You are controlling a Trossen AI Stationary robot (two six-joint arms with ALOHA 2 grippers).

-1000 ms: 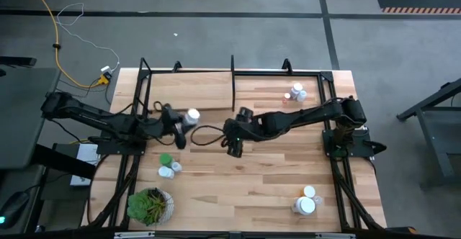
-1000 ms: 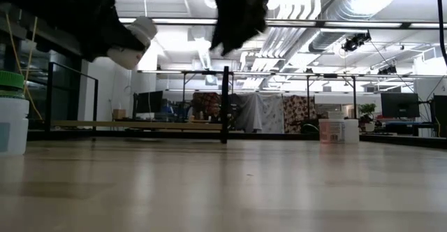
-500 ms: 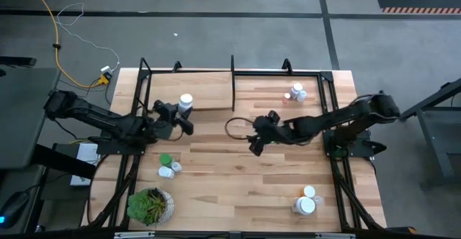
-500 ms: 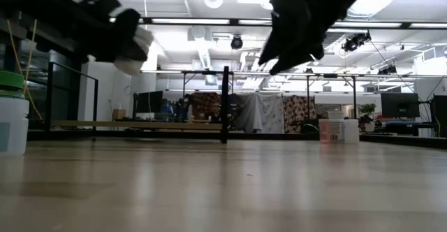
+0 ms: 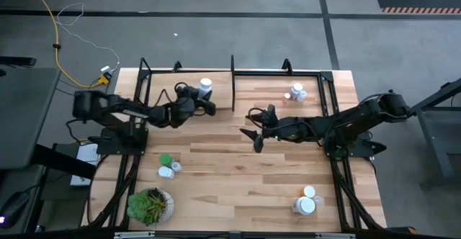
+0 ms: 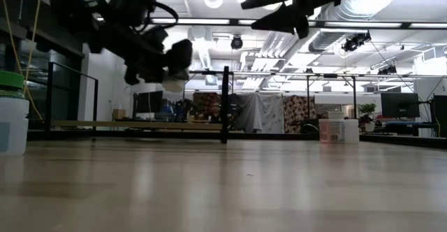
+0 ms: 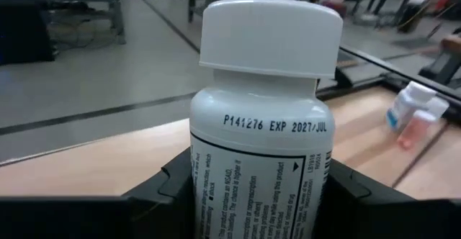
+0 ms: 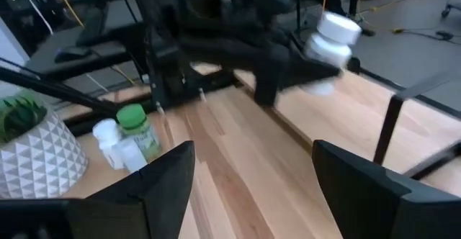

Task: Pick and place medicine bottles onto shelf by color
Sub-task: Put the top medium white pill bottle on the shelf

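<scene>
A plant and a cord

A green plant (image 5: 148, 204) in a white pot (image 8: 39, 160) is seen at the table's (image 5: 238, 174) corner; a yellow cord (image 5: 54, 34) is laid on the floor.

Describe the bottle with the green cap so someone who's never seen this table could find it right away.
Start at the leafy green plant in the white patterned pot at the wooden table's front-left corner. Just behind it stands the small green-capped medicine bottle, touching a smaller white-capped bottle. It's the only bottle with a green cap.

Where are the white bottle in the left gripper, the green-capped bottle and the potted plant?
white bottle (image 7: 263, 134): left wrist view, on its printed label band.
green-capped bottle (image 8: 132, 116): right wrist view, on its green cap.
potted plant (image 5: 149, 206): high view, on its leaves.
</scene>
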